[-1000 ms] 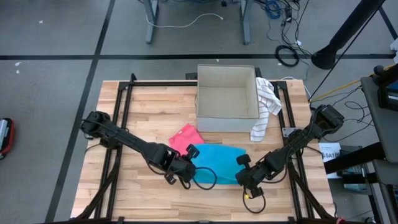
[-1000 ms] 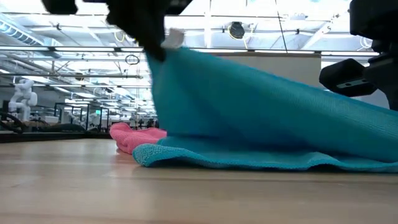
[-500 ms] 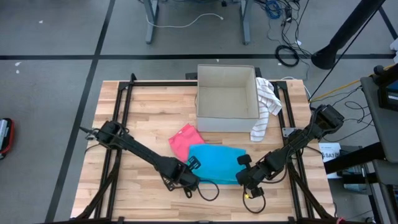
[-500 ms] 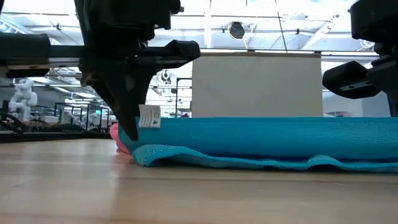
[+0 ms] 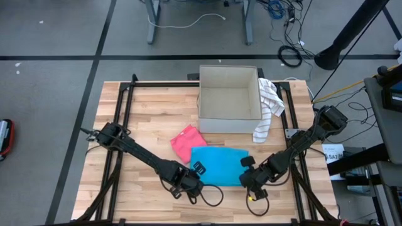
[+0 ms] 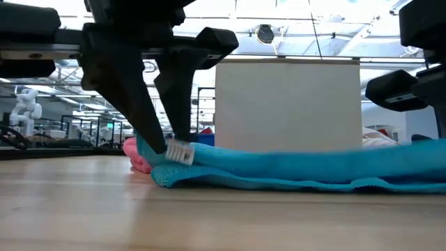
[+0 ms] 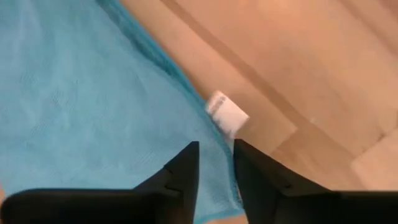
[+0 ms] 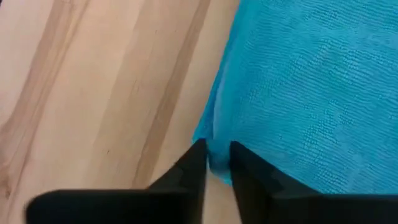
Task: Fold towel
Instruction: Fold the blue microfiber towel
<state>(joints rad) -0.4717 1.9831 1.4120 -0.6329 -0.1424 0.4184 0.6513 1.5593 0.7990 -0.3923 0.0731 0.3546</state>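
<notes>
Now the teal towel (image 5: 217,164) lies folded flat on the tabletop (image 5: 151,119), near-centre. Left tool (image 5: 196,171) stands slightly parted at its near-left corner; right tool (image 5: 249,169) narrowly parted around the near-right edge. Best lift both straight up, keeping the layers aligned.

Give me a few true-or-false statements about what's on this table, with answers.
1. The blue towel lies flat on the wooden table. True.
2. The pink cloth sits inside the cardboard box. False: it lies on the table beside the towel.
3. A striped cloth lies beside the box. True.
4. The left gripper holds the towel high in the air. False: it is down at the towel's near edge, at the white tag.
</notes>
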